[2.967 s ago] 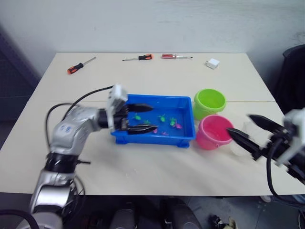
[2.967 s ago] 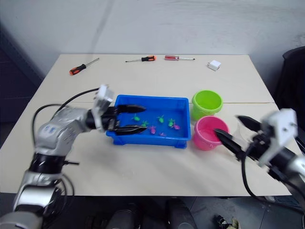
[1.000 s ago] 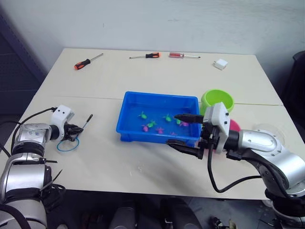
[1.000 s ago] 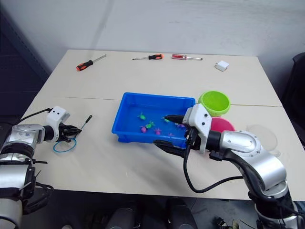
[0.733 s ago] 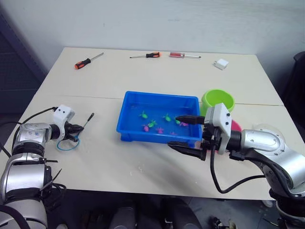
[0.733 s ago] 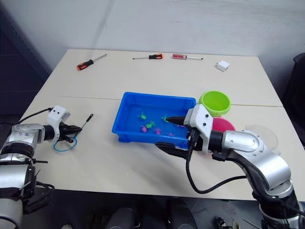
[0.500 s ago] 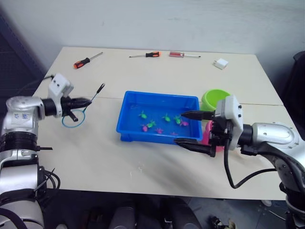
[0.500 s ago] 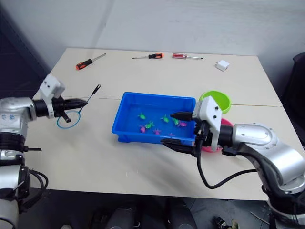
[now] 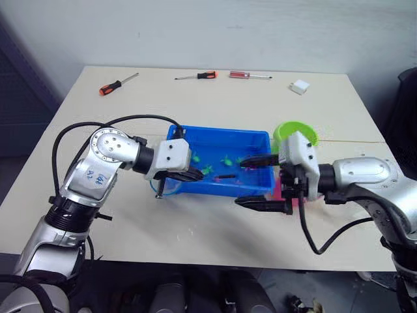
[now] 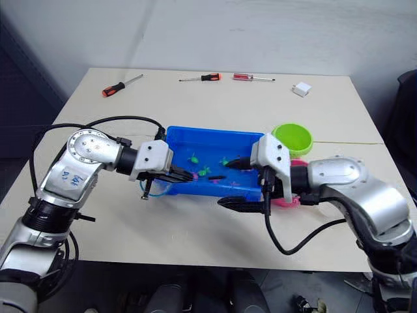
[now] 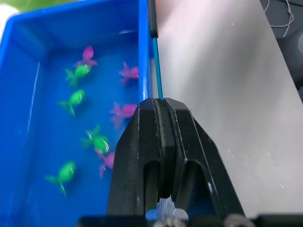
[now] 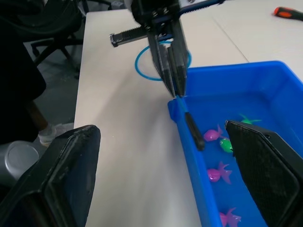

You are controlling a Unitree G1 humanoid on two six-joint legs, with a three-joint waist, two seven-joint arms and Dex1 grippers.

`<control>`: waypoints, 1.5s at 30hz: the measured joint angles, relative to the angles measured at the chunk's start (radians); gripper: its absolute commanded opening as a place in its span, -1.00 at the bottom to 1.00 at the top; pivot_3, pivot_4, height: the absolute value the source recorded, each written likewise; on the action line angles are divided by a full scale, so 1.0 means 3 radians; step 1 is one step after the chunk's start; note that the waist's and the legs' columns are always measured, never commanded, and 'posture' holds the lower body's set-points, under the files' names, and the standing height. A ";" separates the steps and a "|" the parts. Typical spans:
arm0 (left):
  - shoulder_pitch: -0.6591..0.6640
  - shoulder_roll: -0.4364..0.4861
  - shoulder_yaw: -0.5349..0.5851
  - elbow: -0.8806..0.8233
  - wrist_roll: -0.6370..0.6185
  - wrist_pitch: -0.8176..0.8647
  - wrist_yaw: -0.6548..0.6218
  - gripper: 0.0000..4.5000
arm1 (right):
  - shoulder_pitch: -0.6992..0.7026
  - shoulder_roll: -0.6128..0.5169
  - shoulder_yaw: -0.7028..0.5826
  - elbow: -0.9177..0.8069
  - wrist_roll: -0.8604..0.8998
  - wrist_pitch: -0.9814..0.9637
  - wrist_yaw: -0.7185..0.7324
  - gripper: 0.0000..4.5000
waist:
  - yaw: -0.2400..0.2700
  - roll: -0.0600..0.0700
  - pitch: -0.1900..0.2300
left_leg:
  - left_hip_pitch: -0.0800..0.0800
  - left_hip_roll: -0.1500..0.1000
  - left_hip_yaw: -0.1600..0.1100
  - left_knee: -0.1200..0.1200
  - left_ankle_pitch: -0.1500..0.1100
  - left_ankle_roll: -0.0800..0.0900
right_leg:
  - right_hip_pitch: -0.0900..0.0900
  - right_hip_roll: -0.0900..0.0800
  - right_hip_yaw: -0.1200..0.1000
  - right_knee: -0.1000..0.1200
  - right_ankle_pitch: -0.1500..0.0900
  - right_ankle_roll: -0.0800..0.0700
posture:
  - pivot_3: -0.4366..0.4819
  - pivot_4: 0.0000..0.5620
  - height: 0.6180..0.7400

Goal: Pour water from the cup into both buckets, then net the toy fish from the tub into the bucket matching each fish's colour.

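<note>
The left hand (image 9: pixel 189 175) is clamping the net (image 12: pixel 163 60) by its handle, hoop outside the tub (image 9: pixel 215 138) at the hand's 7 o'clock, handle tip over the fish (image 11: pixel 75 98), while the right hand (image 9: pixel 262 182) is waiting spread wide.

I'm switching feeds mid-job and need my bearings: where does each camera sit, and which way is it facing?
Left eye, right eye: on the head, looking down over the table; both arms, tub, green bucket.
Left wrist: along the left gripper, shut on the net handle, over the fish.
Right wrist: along the open right gripper, facing the left gripper, with the hoop behind it.
All share the tub.
</note>
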 measured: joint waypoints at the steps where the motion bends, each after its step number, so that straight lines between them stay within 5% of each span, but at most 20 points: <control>1: -0.0045 -0.0061 -0.0045 -0.0002 0.0039 -0.0004 0.0039 -1.00 | 0.0000 0.0001 0.0105 0.0001 -0.0061 -0.0027 0.0017 0.52 | -0.0002 0.0000 0.0000 | -0.0001 -0.0001 0.0001 0.0000 -0.0001 0.0002 | 0.0000 0.0000 0.0001 0.0000 0.0000 0.0000 | -0.05 -0.47 1.00; 4: -0.0092 -0.0114 -0.0151 -0.0035 0.0055 -0.0050 -0.0014 -1.00 | -0.0021 0.0081 0.0383 0.0090 -0.0386 -0.0184 0.0001 0.05 | -0.0006 0.0000 0.0000 | -0.0002 0.0000 0.0001 0.0000 -0.0001 0.0002 | -0.0002 0.0000 0.0001 0.0000 0.0000 0.0000 | -0.05 -0.47 1.00; 14: -0.0098 -0.0242 -0.0204 -0.0042 0.0056 -0.0053 -0.0053 -1.00 | -0.0094 0.0213 0.0658 0.0274 -0.0850 -0.0457 -0.0006 0.05 | 0.0000 0.0000 0.0000 | -0.0002 0.0000 0.0001 0.0004 0.0000 0.0000 | -0.0001 0.0000 0.0001 0.0001 0.0000 0.0000 | -0.05 -0.47 1.00; 17: -0.0105 -0.0277 -0.0204 -0.0042 0.0054 -0.0025 -0.0054 -1.00 | -0.0094 0.0219 0.0705 0.0290 -0.0905 -0.0465 0.0010 -0.33 | -0.0001 0.0000 0.0000 | -0.0002 -0.0001 0.0001 0.0004 0.0000 0.0000 | -0.0001 0.0000 0.0001 0.0001 0.0000 0.0000 | -0.05 -0.47 1.00; 20: -0.0121 -0.0308 -0.0197 -0.0041 0.0054 0.0025 -0.0034 -1.00 | -0.0094 0.0224 0.0718 0.0304 -0.0941 -0.0482 0.0044 -0.96 | 0.0000 0.0000 0.0000 | -0.0002 0.0000 0.0001 0.0004 0.0000 0.0000 | -0.0002 0.0000 0.0001 0.0002 0.0000 0.0000 | -0.05 -0.47 1.00; 25: -0.0129 -0.0338 -0.0179 -0.0041 0.0020 0.0195 -0.0014 -1.00 | -0.0094 0.0224 0.0711 0.0302 -0.0989 -0.0521 0.0066 -0.99 | -0.0001 0.0000 0.0000 | -0.0002 0.0000 0.0001 0.0004 0.0000 0.0000 | -0.0002 0.0000 0.0001 0.0003 0.0000 0.0000 | -0.05 -0.47 1.00; 26: -0.0129 -0.0348 -0.0156 -0.0041 -0.0013 0.0258 -0.0006 -0.70 | -0.0093 0.0224 0.0697 0.0292 -0.0981 -0.0511 0.0064 -1.00 | -0.0001 0.0000 0.0000 | -0.0002 0.0000 0.0001 0.0004 0.0000 0.0000 | -0.0002 0.0000 0.0001 0.0003 0.0000 0.0000 | -0.05 -0.47 1.00; 28: -0.0123 -0.0364 -0.0051 -0.0041 -0.0174 0.0431 0.0019 -0.43 | -0.0084 0.0224 0.0602 0.0216 -0.0917 -0.0433 0.0028 -1.00 | -0.0001 0.0000 0.0000 | -0.0002 0.0000 0.0000 0.0004 0.0000 -0.0001 | -0.0002 0.0000 0.0001 0.0008 0.0000 0.0000 | -0.05 -0.47 1.00; 35: 0.0171 -0.0214 0.0731 -0.0112 -0.0871 0.1191 0.0194 0.99 | 0.0133 -0.0024 -0.0071 -0.0003 -0.0710 -0.0095 -0.0187 -1.00 | -0.0002 0.0000 0.0000 | -0.0002 0.0000 -0.0001 0.0003 0.0001 -0.0001 | -0.0001 -0.0001 0.0000 0.0008 0.0000 0.0000 | -0.05 -0.47 1.00; 45: 0.0698 -0.0167 0.0965 -0.0482 -0.1117 0.1402 0.0562 0.99 | 0.0705 0.0010 -0.0838 -0.0236 -0.0230 0.0863 -0.0916 -1.00 | 0.0003 0.0000 0.0000 | 0.0002 0.0000 -0.0002 0.0003 0.0001 -0.0001 | 0.0003 -0.0002 0.0000 0.0002 0.0000 0.0000 | -0.05 -0.47 1.00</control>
